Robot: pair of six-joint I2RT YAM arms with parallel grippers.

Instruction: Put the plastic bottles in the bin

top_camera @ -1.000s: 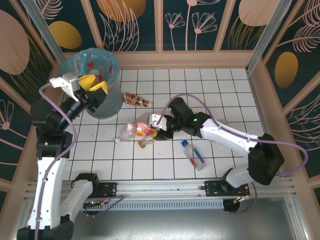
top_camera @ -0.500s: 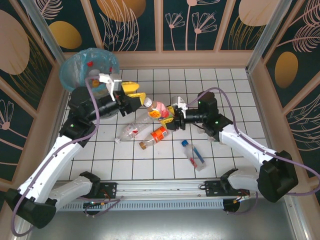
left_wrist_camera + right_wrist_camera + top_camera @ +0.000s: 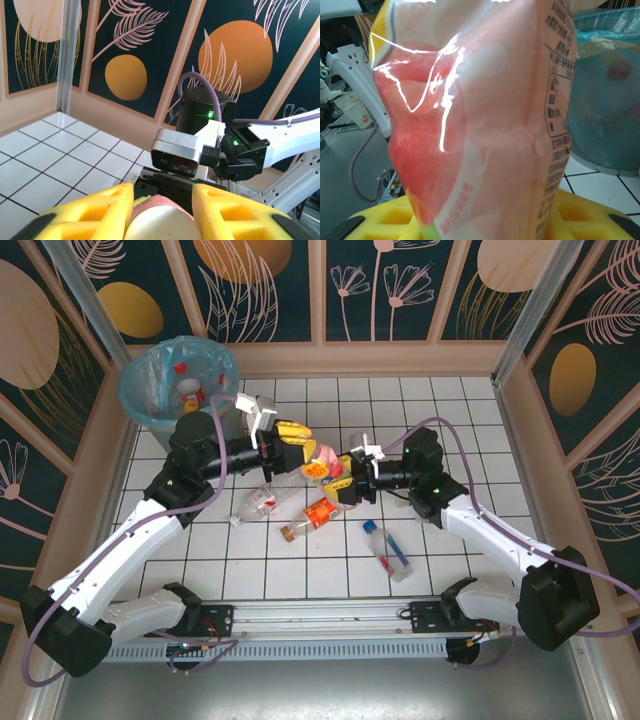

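Observation:
A crumpled pink-labelled bottle [image 3: 318, 466] hangs above the tiles between both arms. My right gripper [image 3: 336, 480] is shut on its lower part, and the label [image 3: 485, 125] stands up between the yellow fingers [image 3: 375, 222]. My left gripper [image 3: 310, 448] is shut on its top end, whose pale cap end [image 3: 160, 225] sits pinched between the yellow fingers [image 3: 95, 210]. On the floor lie a clear bottle [image 3: 262, 502], an orange-labelled one [image 3: 316, 512] and a blue-labelled one [image 3: 386, 548]. The bin [image 3: 150, 390] stands at the back left with bottles inside.
Wooden-framed wall panels close in the tiled floor [image 3: 450, 420] on three sides. The bin's blue bag [image 3: 607, 100] shows behind the held bottle in the right wrist view. The right arm's wrist [image 3: 187, 150] faces my left gripper at close range.
My left arm swung from over the bin to the middle and its fingers closed on the bottle's top. My right arm lifted the pink-labelled bottle off the floor toward it.

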